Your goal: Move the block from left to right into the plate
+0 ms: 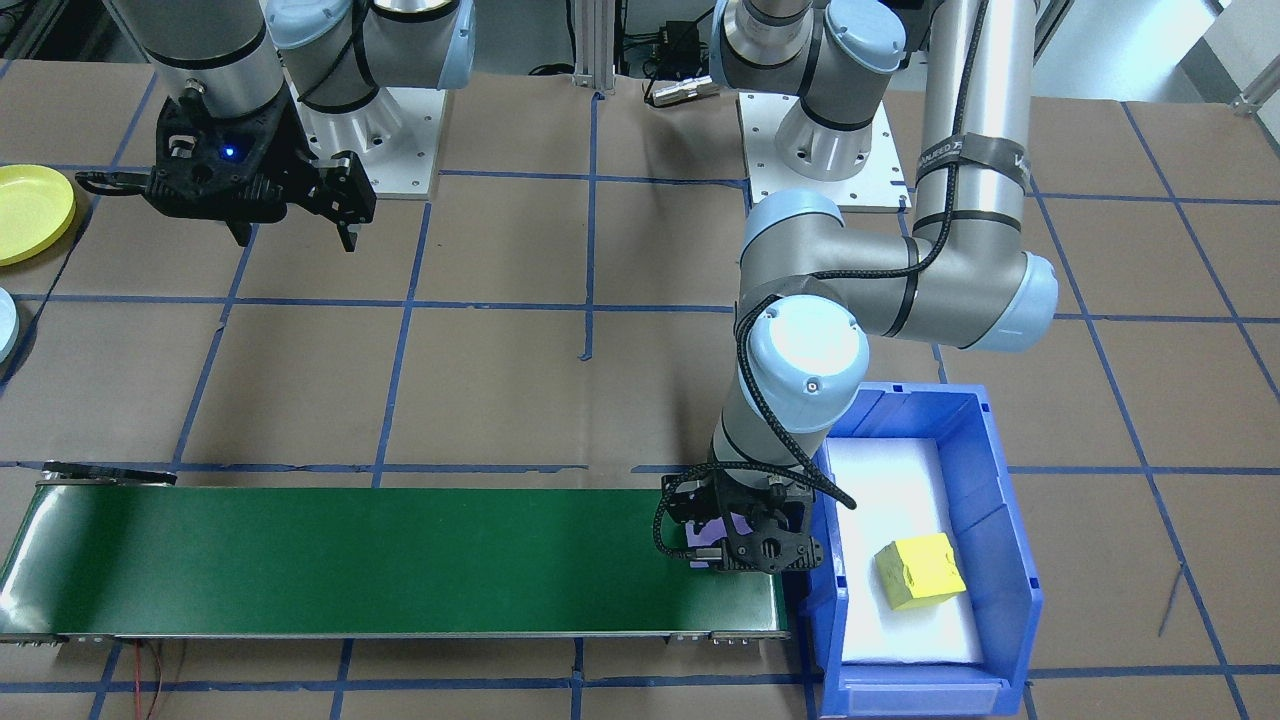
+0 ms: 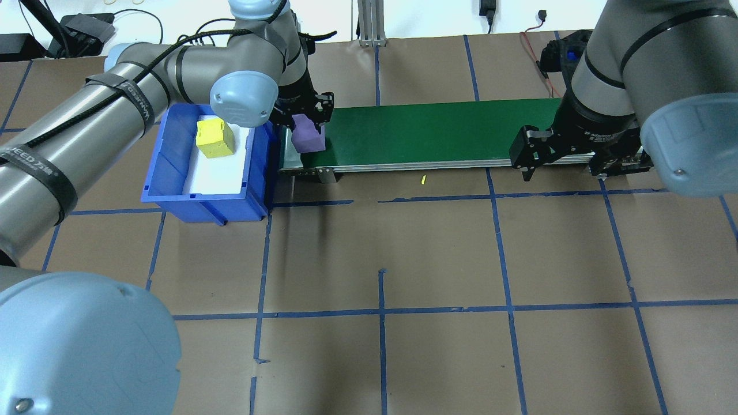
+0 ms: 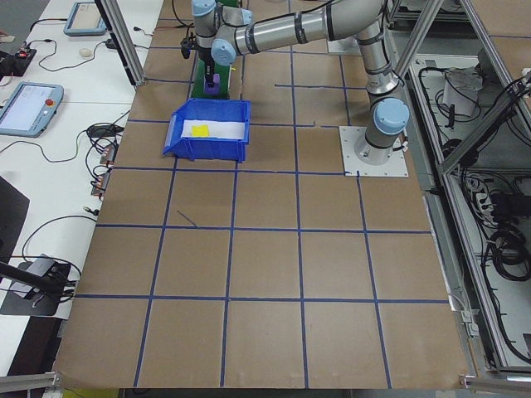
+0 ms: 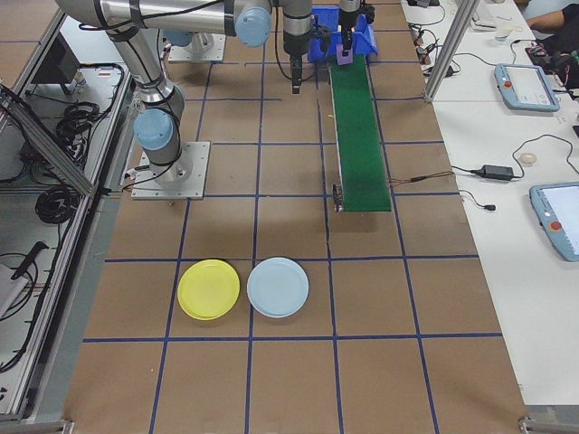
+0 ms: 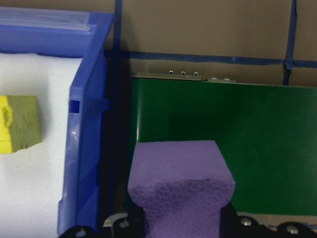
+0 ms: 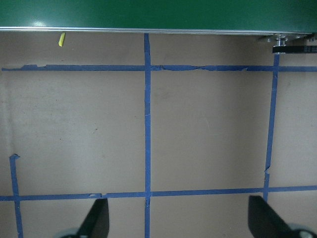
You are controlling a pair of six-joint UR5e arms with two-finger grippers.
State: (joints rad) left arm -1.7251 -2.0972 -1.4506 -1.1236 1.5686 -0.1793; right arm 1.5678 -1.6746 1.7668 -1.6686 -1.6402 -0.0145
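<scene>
Block: we find the purple foam block [image 2: 307, 134] clamped in the left pincer [image 1: 745, 540], at the end of the belt next to the bin. In the overhead view it sits at or just above the belt; we cannot tell whether it touches.
Grip: the left wrist view shows the block [image 5: 181, 186] squeezed from both sides low down, top face free. We judge this a carry hold, to set it on the belt for transport.
Conveyor: the long green conveyor belt [image 1: 400, 560] spans from the left arm's side toward the right arm's; it looks like the link between the two arms.
Right pincer: the right pincer [image 2: 568, 158] hangs with its fingers apart, holding nothing, near the belt's far end, over bare paper. We judge it is waiting there to receive.
Bin: the blue plastic bin [image 1: 1010, 560] with white foam liner stands just beside the belt end; one yellow foam block [image 1: 920, 570] lies in it.
Plates: a yellow round plate [image 4: 209, 289] and a pale blue round plate [image 4: 278, 287] lie side by side past the belt's far end, both without blocks.
Surface: the tabletop [image 2: 438, 253] is brown paper gridded with blue tape; a small yellow scrap [image 2: 422, 180] lies near the belt.
Room: side benches with tablets and cables; aluminium framing.
</scene>
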